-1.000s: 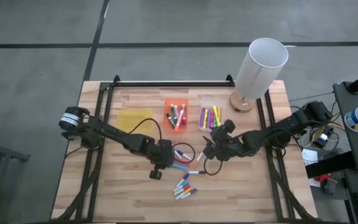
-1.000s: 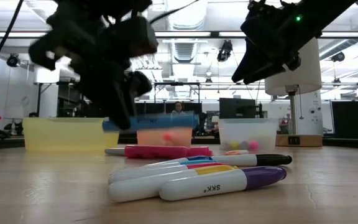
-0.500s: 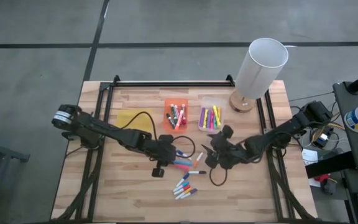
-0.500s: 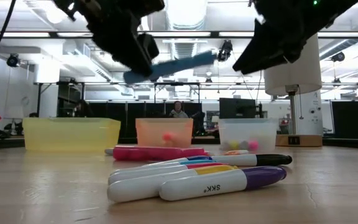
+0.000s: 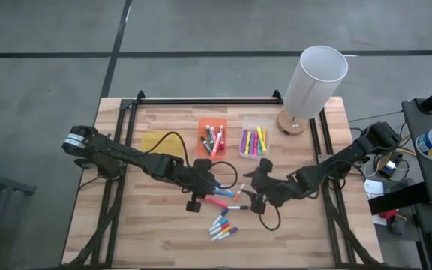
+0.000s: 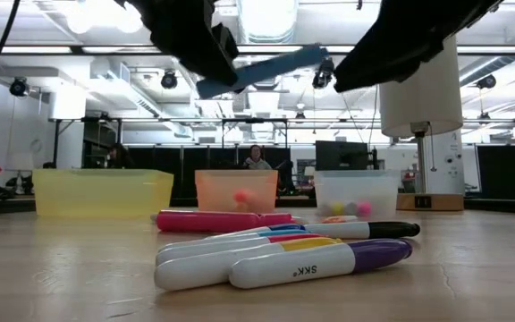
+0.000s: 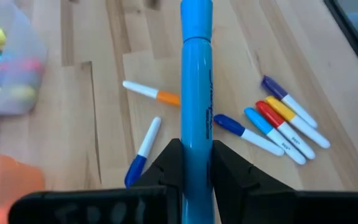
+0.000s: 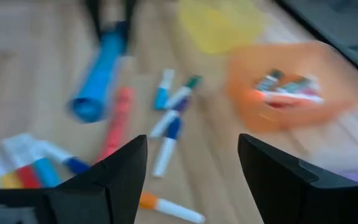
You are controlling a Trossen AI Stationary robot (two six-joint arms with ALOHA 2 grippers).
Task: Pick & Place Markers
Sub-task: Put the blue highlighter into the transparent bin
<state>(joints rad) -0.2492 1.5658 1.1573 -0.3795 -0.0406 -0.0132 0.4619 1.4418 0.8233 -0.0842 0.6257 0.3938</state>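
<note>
Holding a blue marker [image 7: 196, 93] clamped between its fingers, our left gripper [image 5: 199, 186] hangs at frame centre in the high view, clear of the table [image 5: 156, 225], which we judge leaves room to carry it toward the bins. Our right gripper [image 5: 255, 196], jaws spread and empty, sits right of centre above the loose markers [image 5: 223, 225], likely lining up to take the blue marker from the left gripper. Sorted ones fill the orange bin [image 5: 212, 139].

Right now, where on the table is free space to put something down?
Bare wood lies in front of the yellow bin on the left, and near the lamp on the right. The middle is crowded: loose markers, both grippers, orange bin, clear bin.
</note>
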